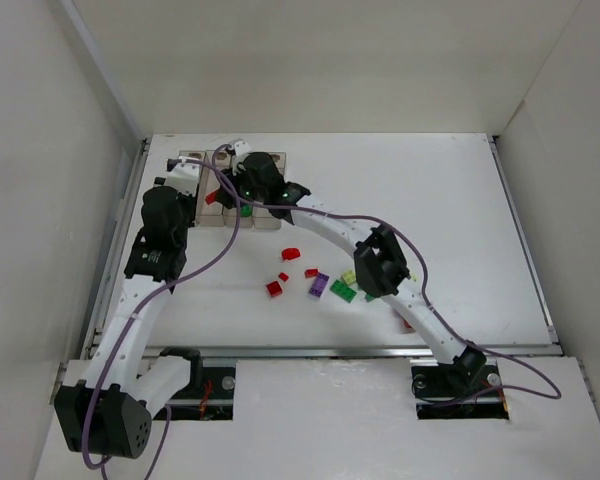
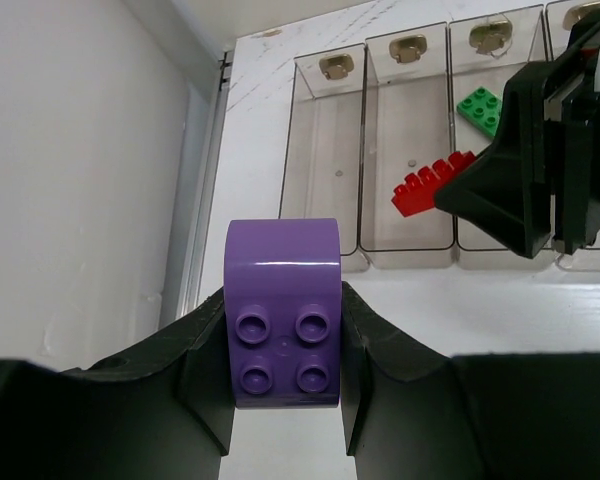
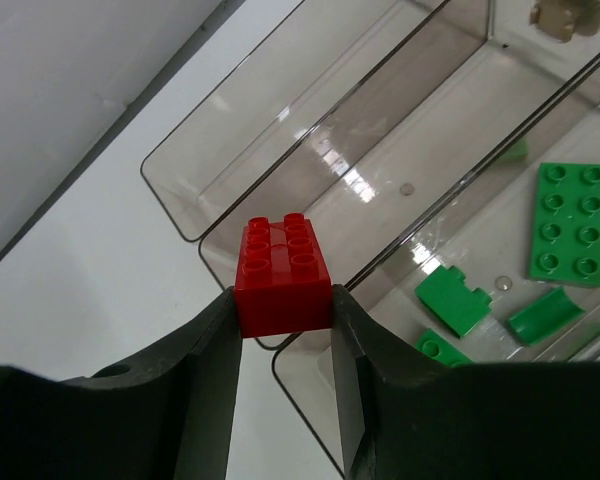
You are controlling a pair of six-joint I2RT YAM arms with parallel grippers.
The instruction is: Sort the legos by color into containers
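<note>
My left gripper (image 2: 283, 297) is shut on a purple lego (image 2: 283, 265) with a rounded top, held over the white table just short of the containers (image 2: 325, 170), four clear bins in a row. My right gripper (image 3: 285, 295) is shut on a red lego (image 3: 283, 262) above the near end of the second bin from the left. In the left wrist view that red lego (image 2: 430, 188) shows at the tip of the right gripper (image 2: 460, 195). The third bin holds green legos (image 3: 570, 225).
Loose legos lie mid-table: several red ones (image 1: 290, 253), a purple one (image 1: 319, 285), a green one (image 1: 342, 291) and a pale yellow one (image 1: 349, 276). The containers (image 1: 268, 222) stand at the back left, near the left wall. The right arm (image 1: 385, 265) stretches across beside the loose pile.
</note>
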